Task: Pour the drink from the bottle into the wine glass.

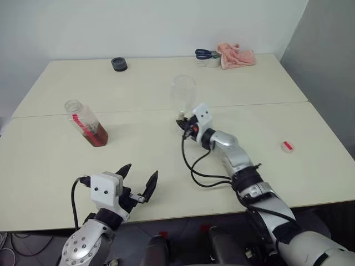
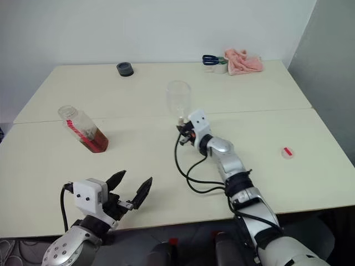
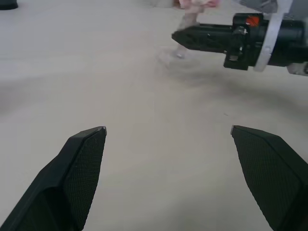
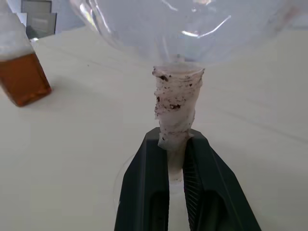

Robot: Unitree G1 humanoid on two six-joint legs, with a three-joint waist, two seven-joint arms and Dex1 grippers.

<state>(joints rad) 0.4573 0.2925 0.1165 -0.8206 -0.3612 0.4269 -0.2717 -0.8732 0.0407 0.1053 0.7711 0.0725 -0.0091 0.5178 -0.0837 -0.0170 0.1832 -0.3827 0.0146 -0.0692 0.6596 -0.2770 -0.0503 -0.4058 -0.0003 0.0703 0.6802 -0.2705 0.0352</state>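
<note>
Clear stemmed wine glass (image 1: 183, 94), mid-table, is pinched at its wrapped stem by the right gripper (image 4: 176, 144), which is moving it. Small clear plastic bottle (image 1: 86, 123) of amber drink (image 1: 97, 135) is seen uncapped, well left. Left gripper (image 1: 138, 180) is held spread, empty, near it.

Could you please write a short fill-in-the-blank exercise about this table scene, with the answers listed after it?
1. The right gripper is shut on the wine glass at its ____.
2. The left gripper has its fingers ____.
3. The bottle has no ____ on its mouth.
4. The drink in the bottle is reddish-____.

Answers: stem; open; cap; brown
</note>
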